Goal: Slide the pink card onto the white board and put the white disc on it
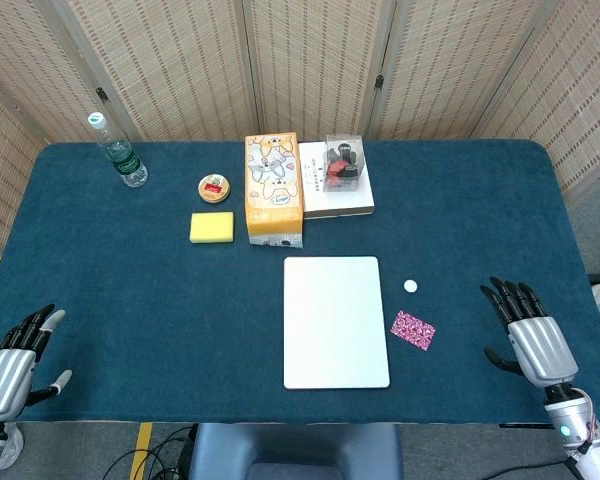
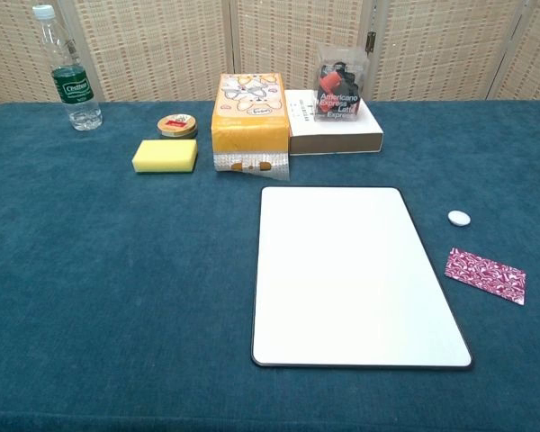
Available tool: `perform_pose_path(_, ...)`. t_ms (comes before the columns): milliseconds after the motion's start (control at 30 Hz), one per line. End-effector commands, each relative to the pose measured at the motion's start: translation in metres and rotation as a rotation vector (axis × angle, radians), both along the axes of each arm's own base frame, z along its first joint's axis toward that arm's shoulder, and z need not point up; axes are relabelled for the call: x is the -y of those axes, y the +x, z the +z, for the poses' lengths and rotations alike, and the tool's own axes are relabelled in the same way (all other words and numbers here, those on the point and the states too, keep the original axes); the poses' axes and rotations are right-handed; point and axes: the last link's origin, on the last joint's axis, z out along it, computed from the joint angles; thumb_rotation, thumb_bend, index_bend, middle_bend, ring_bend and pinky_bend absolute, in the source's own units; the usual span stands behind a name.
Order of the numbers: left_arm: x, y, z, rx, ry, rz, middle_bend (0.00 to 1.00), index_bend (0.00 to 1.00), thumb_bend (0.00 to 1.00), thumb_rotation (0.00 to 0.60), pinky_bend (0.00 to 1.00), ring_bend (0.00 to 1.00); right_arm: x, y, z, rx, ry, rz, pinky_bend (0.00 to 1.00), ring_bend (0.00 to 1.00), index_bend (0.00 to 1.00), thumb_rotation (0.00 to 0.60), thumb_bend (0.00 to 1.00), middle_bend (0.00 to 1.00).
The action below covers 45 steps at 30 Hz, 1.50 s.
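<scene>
At the bottom corners of the head view, the left hand (image 1: 10, 368) and right hand (image 1: 532, 335) rest empty, fingers spread. Right of centre, the pink card (image 1: 413, 330) lies flat just beside the white board (image 1: 336, 321); thin and light, it probably slides better under fingertip pressure than by pinching. Further up, the white disc (image 1: 410, 286) looks small, rigid, best pinched at its rim.

The table (image 1: 160, 300) wears a deep teal-blue cloth. The board (image 2: 351, 274) is plain white with a thin dark edge, and the small disc (image 2: 458, 217) is white too. The card (image 2: 485, 275) is pink with a busy white and dark-red swirl pattern. The sponge (image 2: 165, 156) is yellow. The carton (image 2: 250, 117) is orange with cartoon prints. The round tin (image 2: 176, 125) has a tan lid with a red label. The bottle (image 2: 72, 85) is clear, with a green label and white cap. Both hands, left (image 1: 10, 370) and right (image 1: 530, 335), are silver with black fingers.
</scene>
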Motion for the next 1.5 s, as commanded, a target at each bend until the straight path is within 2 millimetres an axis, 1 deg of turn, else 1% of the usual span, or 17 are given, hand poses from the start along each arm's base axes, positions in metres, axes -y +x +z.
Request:
perform_pose_path(33, -0.001, 0.0, 0.0, -0.001, -0.001, 0.0, 0.07, 0.0, 0.29, 0.6, 0.22, 0.11, 0.0, 0.0, 0.0, -0.001, 0.001, -0.002, 0.0, 0.0, 0.0, 0.6, 0.12, 0.0)
perform_pose_path(267, -0.004, 0.003, -0.002, 0.001, -0.01, -0.015, 0.07, 0.0, 0.29, 0.6, 0.22, 0.11, -0.002, -0.003, 0.0, -0.004, -0.001, -0.015, 0.0, 0.0, 0.0, 0.6, 0.13, 0.0)
perform_pose_path(433, -0.003, 0.005, -0.001, 0.012, -0.016, -0.024, 0.07, 0.0, 0.29, 0.6, 0.22, 0.11, 0.002, -0.003, -0.011, 0.044, 0.068, -0.045, 0.0, 0.0, 0.0, 0.6, 0.13, 0.0)
perform_pose_path(567, -0.005, 0.006, 0.001, 0.033, -0.016, -0.037, 0.07, 0.0, 0.29, 0.6, 0.22, 0.11, 0.008, -0.001, -0.02, 0.028, 0.099, -0.052, 0.0, 0.0, 0.0, 0.6, 0.12, 0.0)
perform_pose_path(700, -0.009, 0.009, 0.002, 0.065, -0.028, -0.055, 0.07, 0.0, 0.29, 0.6, 0.22, 0.11, 0.011, 0.009, -0.036, 0.028, 0.097, -0.037, 0.0, 0.0, 0.0, 0.6, 0.12, 0.0)
perform_pose_path(800, -0.008, 0.011, 0.004, 0.089, -0.041, -0.072, 0.07, 0.0, 0.29, 0.6, 0.22, 0.11, 0.009, 0.017, -0.053, 0.04, 0.097, -0.029, 0.0, 0.0, 0.0, 0.6, 0.12, 0.0)
perform_pose_path(1000, -0.002, 0.011, 0.01, 0.116, -0.042, -0.092, 0.07, 0.0, 0.29, 0.6, 0.22, 0.11, 0.004, 0.024, -0.081, 0.058, 0.116, -0.038, 0.0, 0.0, 0.0, 0.6, 0.11, 0.0)
perform_pose_path(1133, 0.002, 0.008, 0.016, 0.133, -0.036, -0.092, 0.07, 0.0, 0.29, 0.6, 0.22, 0.11, 0.006, 0.025, -0.098, 0.05, 0.145, -0.051, 0.0, 0.0, 0.0, 0.6, 0.11, 0.0)
perform_pose_path(1267, 0.005, 0.006, 0.021, 0.149, -0.029, -0.094, 0.07, 0.0, 0.29, 0.6, 0.22, 0.11, 0.015, 0.031, -0.107, 0.05, 0.161, -0.054, 0.0, 0.0, 0.0, 0.6, 0.11, 0.0)
perform_pose_path(1500, 0.004, 0.002, 0.027, 0.168, -0.023, -0.089, 0.07, 0.0, 0.29, 0.6, 0.22, 0.11, 0.028, 0.038, -0.113, 0.063, 0.158, -0.057, 0.0, 0.0, 0.02, 0.6, 0.12, 0.0)
